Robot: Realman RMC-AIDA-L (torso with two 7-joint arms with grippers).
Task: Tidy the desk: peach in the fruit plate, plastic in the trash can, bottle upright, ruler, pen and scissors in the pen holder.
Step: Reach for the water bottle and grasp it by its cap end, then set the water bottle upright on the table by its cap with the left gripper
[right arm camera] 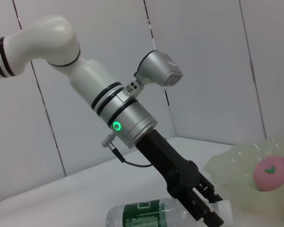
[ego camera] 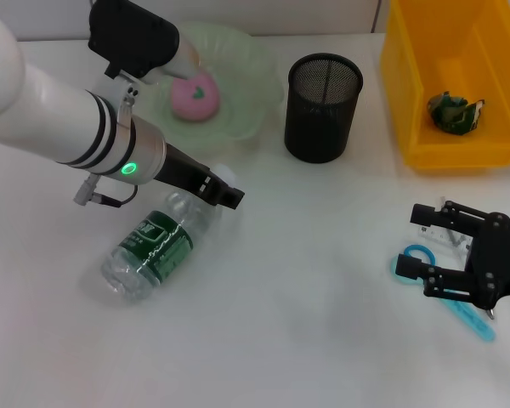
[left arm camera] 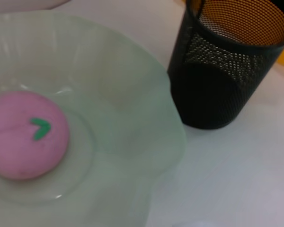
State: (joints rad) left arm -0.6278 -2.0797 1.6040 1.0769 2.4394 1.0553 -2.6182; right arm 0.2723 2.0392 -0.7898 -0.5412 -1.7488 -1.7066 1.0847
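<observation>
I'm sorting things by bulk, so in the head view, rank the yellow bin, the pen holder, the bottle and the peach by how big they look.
1. Yellow bin, cut off by the frame edge
2. Bottle, lying on its side; its length clearly exceeds the holder's height
3. Pen holder
4. Peach, clearly smallest

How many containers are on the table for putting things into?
3: a green fruit plate holding the peach, a black mesh pen holder beside it, and a yellow bin on the right.

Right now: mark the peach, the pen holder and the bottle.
peach (ego camera: 195, 96), head view, its pink top.
pen holder (ego camera: 323, 110), head view, its mesh wall.
bottle (ego camera: 157, 241), head view, its green label.
</observation>
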